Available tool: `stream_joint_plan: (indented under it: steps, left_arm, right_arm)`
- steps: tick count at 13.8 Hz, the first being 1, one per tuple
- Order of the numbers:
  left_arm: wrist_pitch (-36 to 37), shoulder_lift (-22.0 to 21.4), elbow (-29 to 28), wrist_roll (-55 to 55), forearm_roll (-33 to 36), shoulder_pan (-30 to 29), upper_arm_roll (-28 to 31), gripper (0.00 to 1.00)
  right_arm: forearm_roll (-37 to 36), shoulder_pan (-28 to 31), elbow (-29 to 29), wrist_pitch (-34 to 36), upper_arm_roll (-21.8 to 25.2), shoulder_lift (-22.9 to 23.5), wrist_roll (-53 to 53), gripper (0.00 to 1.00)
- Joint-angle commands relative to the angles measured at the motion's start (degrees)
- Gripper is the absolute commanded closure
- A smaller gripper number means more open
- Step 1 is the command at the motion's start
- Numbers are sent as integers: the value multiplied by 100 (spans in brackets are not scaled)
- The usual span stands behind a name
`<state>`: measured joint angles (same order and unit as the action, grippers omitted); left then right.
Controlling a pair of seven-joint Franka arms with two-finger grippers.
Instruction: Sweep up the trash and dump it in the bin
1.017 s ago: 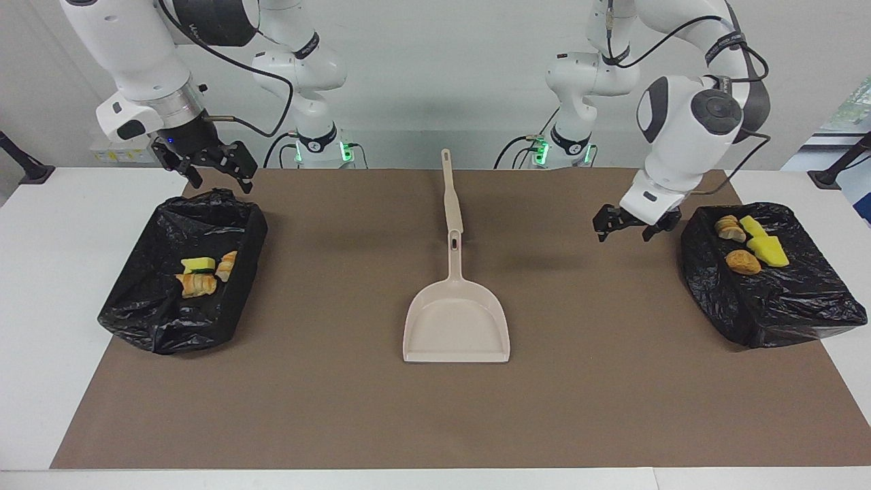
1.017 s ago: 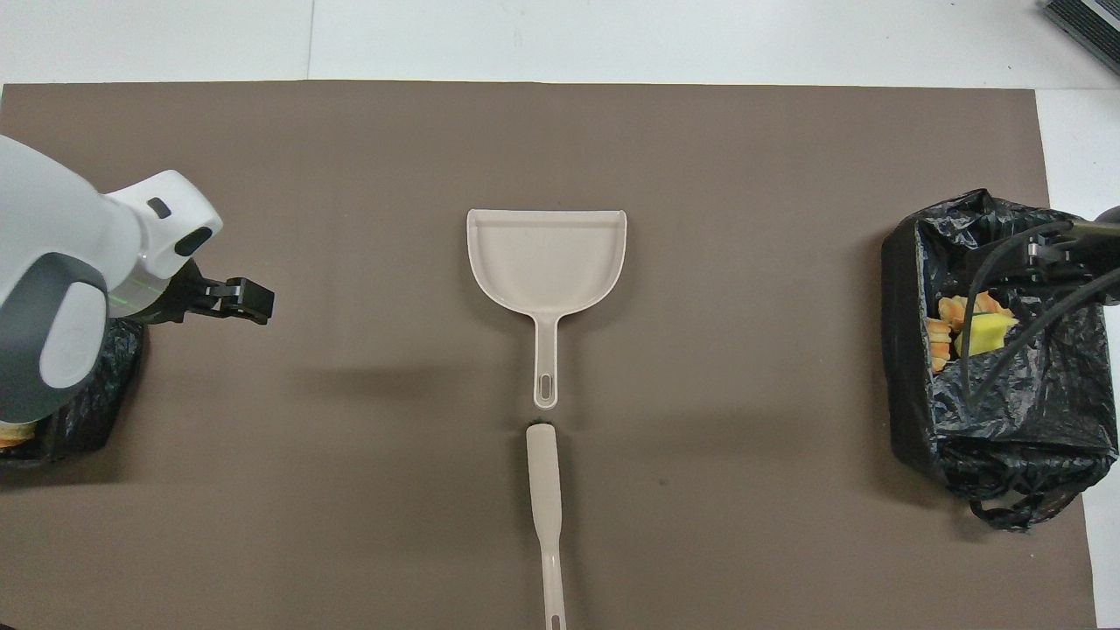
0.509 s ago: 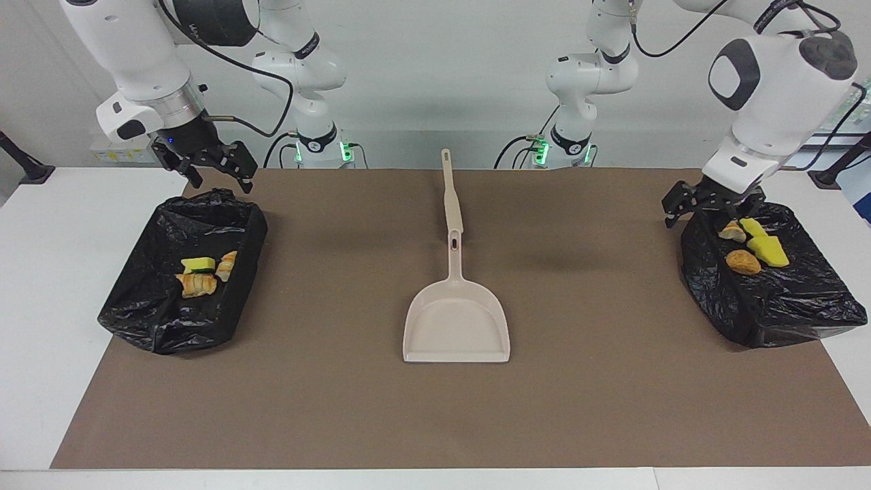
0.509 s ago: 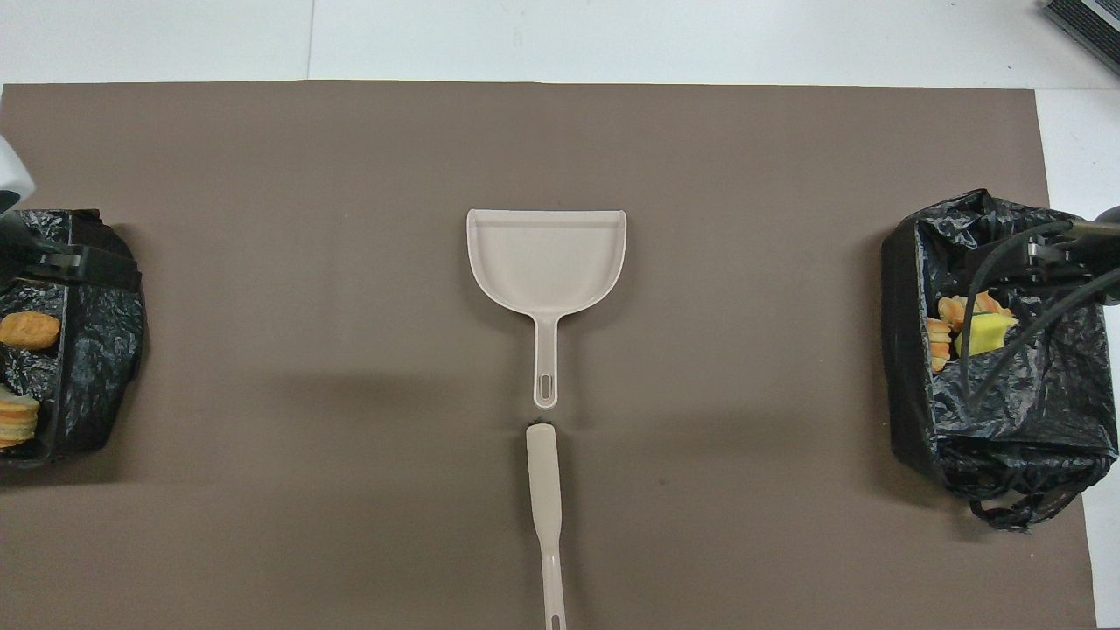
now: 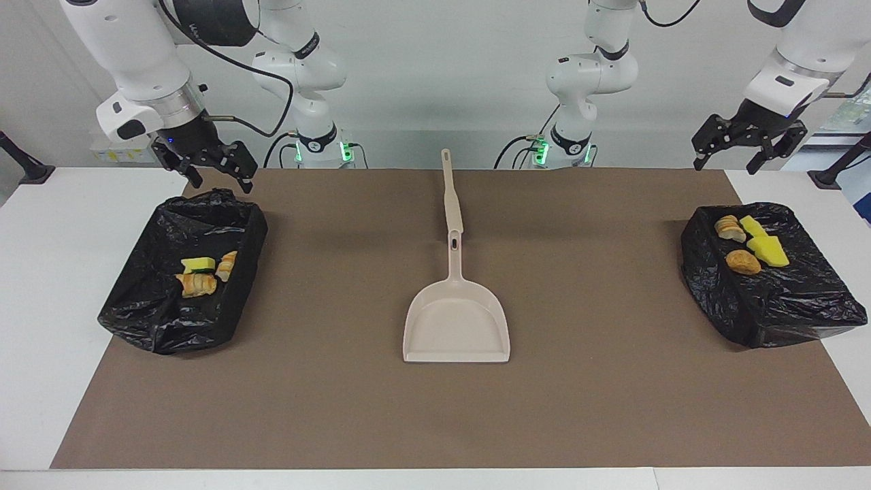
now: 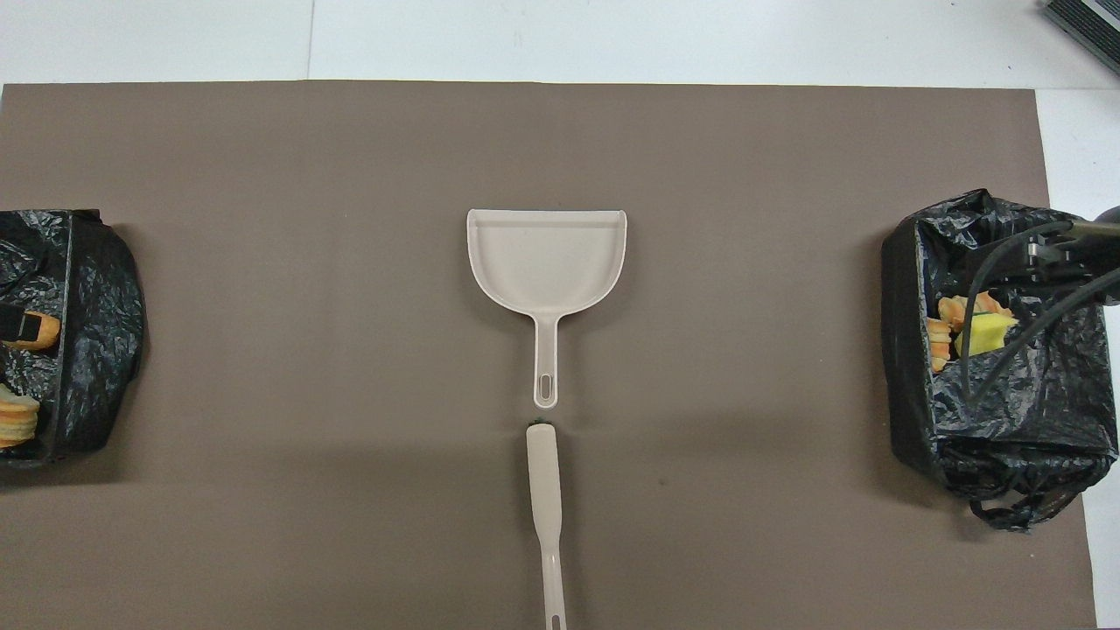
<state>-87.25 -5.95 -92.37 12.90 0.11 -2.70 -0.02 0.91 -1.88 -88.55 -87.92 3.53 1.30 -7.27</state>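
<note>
The trash lies in two black-lined bins. Yellow and tan scraps (image 5: 199, 273) sit in the bin (image 5: 156, 320) at the right arm's end, also seen as scraps (image 6: 962, 337) in that bin (image 6: 910, 367). More scraps (image 5: 752, 246) lie in the bin (image 5: 782, 313) at the left arm's end. My right gripper (image 5: 221, 180) hangs open and empty over its bin. My left gripper (image 5: 727, 163) is open and empty, raised high over the table by its bin's middle.
A beige dustpan (image 5: 456, 327) lies mid-mat with its mouth away from the robots, and a beige brush (image 5: 451, 194) lies in line with its handle, nearer the robots. Both rest on a brown mat (image 5: 612, 395). The right arm's cables (image 6: 1024, 271) cross over its bin.
My left gripper has swung from over the mat beside its bin, across the bin, and up high. The right arm, dustpan and brush have not moved.
</note>
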Motion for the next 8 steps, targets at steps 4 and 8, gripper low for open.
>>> stream_joint_plan:
  steps: [4,8]
  left_arm:
    - [40,-13,-38,90,-133,-29,-16,0]
    - [199,314,377,72,-222,-29,-16,0]
  right_arm:
    - [59,56,-127,-59,-28,-121,-47,0]
    - [59,47,-127,-50,-28,-121,-47,0]
